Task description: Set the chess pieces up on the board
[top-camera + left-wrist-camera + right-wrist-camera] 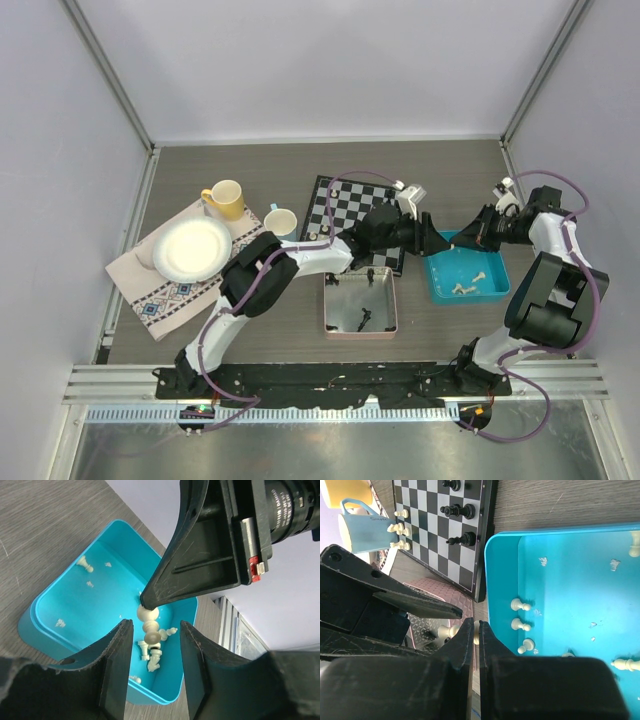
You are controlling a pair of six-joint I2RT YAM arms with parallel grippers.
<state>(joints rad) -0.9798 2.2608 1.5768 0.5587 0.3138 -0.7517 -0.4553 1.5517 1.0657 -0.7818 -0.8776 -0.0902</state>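
Note:
My right gripper (476, 625) is shut on an off-white chess piece (446, 630) and holds it in the air at the blue tray's (468, 291) left edge. In the left wrist view the piece (148, 625) hangs from the right gripper's tip, between the spread jaws of my open left gripper (156, 626), which do not touch it. In the top view the left gripper (432, 240) and the right gripper (456, 240) meet tip to tip. The board (340, 205) lies to the left of them, with black pieces (460, 512) and white pieces (397, 530) on it. Several white pieces (520, 605) lie in the blue tray.
A pink tray (388, 300) with a few black pieces (364, 320) sits in front of the board. A light blue cup (281, 220), a yellow mug (225, 198) and a white plate (192, 248) on a patterned cloth (160, 295) stand to the left.

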